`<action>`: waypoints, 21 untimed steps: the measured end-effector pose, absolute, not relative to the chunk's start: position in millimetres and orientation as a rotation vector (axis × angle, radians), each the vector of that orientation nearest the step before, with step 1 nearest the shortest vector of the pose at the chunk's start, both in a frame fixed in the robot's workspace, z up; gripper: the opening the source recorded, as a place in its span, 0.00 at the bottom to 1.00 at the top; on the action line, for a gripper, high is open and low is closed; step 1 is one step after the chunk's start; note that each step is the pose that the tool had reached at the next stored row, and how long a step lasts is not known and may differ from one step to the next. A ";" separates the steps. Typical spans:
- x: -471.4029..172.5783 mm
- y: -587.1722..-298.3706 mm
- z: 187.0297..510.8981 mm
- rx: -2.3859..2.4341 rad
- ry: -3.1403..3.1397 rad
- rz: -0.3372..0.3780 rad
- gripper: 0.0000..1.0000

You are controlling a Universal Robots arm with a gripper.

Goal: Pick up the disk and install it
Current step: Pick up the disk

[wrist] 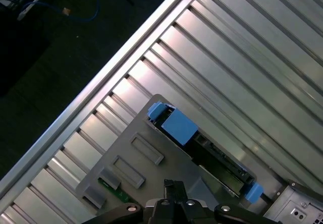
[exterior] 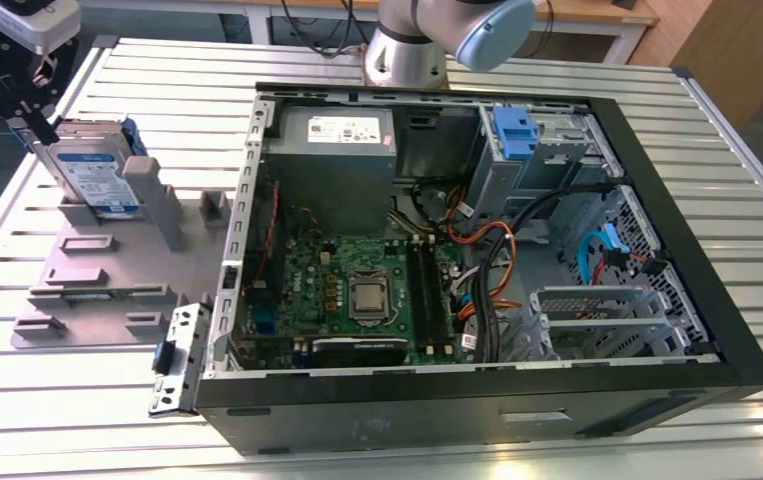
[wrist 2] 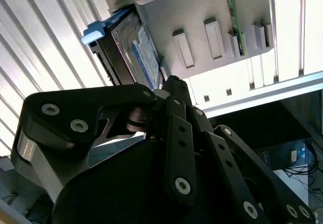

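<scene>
Your gripper (exterior: 37, 122) hangs over the grey holder (exterior: 101, 275), and the disk (exterior: 92, 172) is directly beneath its tip. The disk stands on edge in one of the holder's slots, with its labelled face turned outward and its blue bracket (wrist 2: 96, 31) along the upper edge. Whether the hand is clenched or released cannot be told from these views. Nor can you tell whether it already touches the disk's top edge or is only very close to it.

The step in hand looks like the approach for the pick. To do it well, square the hand to the disk's thin upper edge so the grip closes across the two flat faces. Avoid gripping across the bracket, which is plastic and likely to flex. Centre the hand along the edge, because an off-centre hold would probably let the disk tip. Descend in line with the slot. The holder's upright post (exterior: 145, 190) stands just beside the disk, on the side away from the hand, and leaves little room to drift.

The open computer case (exterior: 488, 405) lies well apart from the hand, past the holder.
</scene>
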State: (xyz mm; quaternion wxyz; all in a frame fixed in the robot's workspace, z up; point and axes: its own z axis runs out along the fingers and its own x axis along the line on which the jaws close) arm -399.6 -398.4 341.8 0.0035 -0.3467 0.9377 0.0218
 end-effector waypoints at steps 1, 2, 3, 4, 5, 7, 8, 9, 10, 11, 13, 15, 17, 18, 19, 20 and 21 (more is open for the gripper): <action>-399.6 -398.3 341.8 -1.088 2.939 0.068 0.11; -399.6 -398.4 341.8 -1.089 2.939 0.068 0.11; -399.6 -398.3 341.8 -1.090 2.938 0.068 0.11; -399.6 -398.3 341.8 -1.091 2.938 0.068 0.11; -399.6 -398.4 341.8 -1.092 2.937 0.068 0.11; -399.6 -398.3 341.8 -1.094 2.937 0.068 0.11; -399.6 -398.3 341.8 -1.095 2.936 0.068 0.11; -399.6 -398.3 341.8 -1.097 2.936 0.068 0.11; -399.6 -398.3 341.8 -1.098 2.935 0.068 0.11; -399.6 -398.4 341.8 -1.099 2.935 0.068 0.11; -399.6 -398.3 341.8 -1.101 2.934 0.068 0.11; -399.6 -398.3 341.8 -1.103 2.933 0.068 0.11; -399.6 -398.3 341.8 -1.105 2.933 0.068 0.11; -399.6 -398.3 341.8 -1.106 2.932 0.068 0.11; -399.6 -398.3 341.8 -1.107 2.932 0.068 0.11; -399.6 -398.3 341.8 -1.108 2.932 0.068 0.11; -399.6 -398.4 341.8 -1.110 2.931 0.068 0.11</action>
